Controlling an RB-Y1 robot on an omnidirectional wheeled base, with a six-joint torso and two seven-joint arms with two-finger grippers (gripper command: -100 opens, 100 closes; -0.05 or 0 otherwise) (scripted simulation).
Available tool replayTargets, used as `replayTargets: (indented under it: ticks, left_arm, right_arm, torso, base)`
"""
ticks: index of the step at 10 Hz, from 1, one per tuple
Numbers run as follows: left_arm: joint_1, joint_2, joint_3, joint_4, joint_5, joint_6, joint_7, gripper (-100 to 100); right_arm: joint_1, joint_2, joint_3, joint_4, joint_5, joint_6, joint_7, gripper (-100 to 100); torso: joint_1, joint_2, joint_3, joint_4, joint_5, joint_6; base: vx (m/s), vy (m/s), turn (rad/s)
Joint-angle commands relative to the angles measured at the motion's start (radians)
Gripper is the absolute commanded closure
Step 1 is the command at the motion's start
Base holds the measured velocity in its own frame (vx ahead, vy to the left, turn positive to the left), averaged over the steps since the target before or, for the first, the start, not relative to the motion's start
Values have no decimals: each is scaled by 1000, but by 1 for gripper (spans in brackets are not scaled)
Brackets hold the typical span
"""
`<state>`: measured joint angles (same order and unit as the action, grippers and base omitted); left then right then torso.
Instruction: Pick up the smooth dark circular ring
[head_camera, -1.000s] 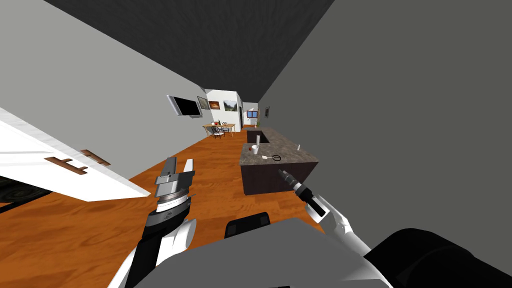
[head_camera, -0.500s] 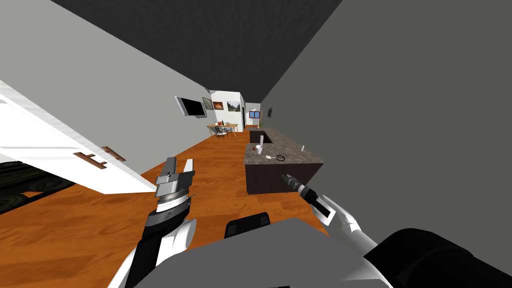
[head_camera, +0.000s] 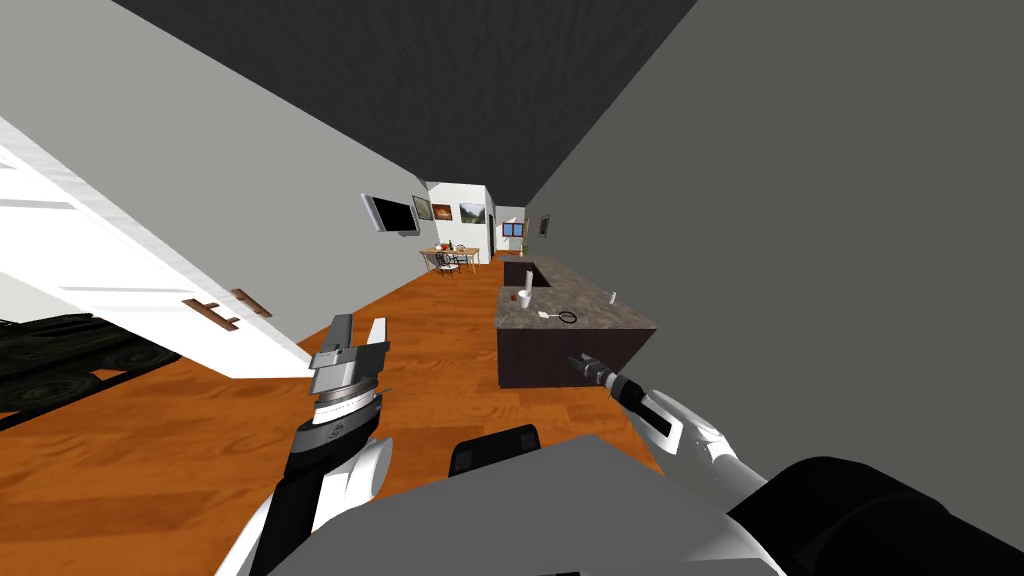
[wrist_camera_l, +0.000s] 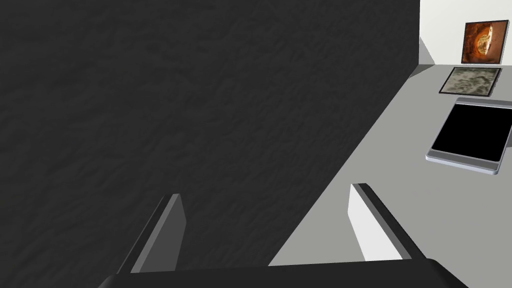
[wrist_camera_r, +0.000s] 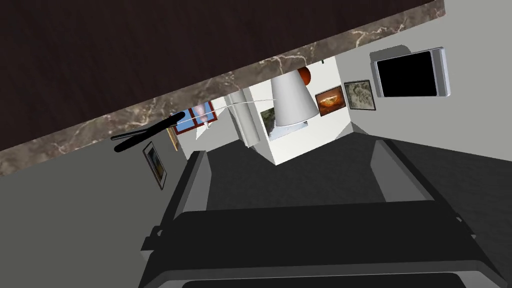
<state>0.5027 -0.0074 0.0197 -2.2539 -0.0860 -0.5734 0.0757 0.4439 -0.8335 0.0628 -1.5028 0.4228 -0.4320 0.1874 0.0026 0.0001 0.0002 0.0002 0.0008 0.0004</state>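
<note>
The wood floor (head_camera: 430, 340) runs ahead of me down a long room, with a white cabinet (head_camera: 130, 290) on my left. Ahead and to the right stands the counter (head_camera: 545, 355), dark-sided with a mottled stone top.

My left claw (head_camera: 360, 322) is raised over the floor, released, its fingers wide apart with nothing between them. My right claw (head_camera: 575, 358) reaches toward the counter's near end. It sits in front of the dark side, below the edge of the top, and is also released and holding nothing.

On the top near that end stands a white cup (head_camera: 524, 299), with a small red thing (head_camera: 513, 296) just beside it. The ring (head_camera: 568, 317) lies flat on the top, nearer me than the cup and apart from it. A small white item (head_camera: 543, 314) lies just beside it.

From the right wrist, the ring (wrist_camera_r: 150, 132) shows almost edge-on as a thin dark bar along the counter's rim. Being round, it has no long axis and points no particular way.
</note>
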Motion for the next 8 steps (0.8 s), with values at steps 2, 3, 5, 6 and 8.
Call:
replayTargets:
  ticks: [2, 3, 5, 6, 8]
  left_arm:
    - [0, 0, 0, 0, 0, 0, 0, 0]
    - [0, 0, 0, 0, 0, 0, 0, 0]
    - [0, 0, 0, 0, 0, 0, 0, 0]
    - [0, 0, 0, 0, 0, 0, 0, 0]
    - [0, 0, 0, 0, 0, 0, 0, 0]
  right_arm:
    - [-7, -83, 33, 83, 62, -1, 43, -100]
    - [-7, -93, 33, 101, 62, -1, 43, -100]
    - [-14, -162, 62, 175, 113, -11, 86, -100]
    - [-14, -177, 62, 192, 113, -11, 86, -100]
    - [-17, -217, 76, 236, 137, -16, 108, -100]
  torso:
    - [1, -1, -1, 0, 0, 0]
    - [3, -2, -1, 0, 1, -1]
    - [2, -2, -1, 0, 1, 0]
    - [3, -3, -2, -1, 1, -1]
    - [1, -3, -2, -1, 0, 0]
  base:
    - [32, 95, 131]
    - [37, 83, 33]
    - [50, 89, 100]
    - [49, 69, 65]
    - [55, 51, 68]
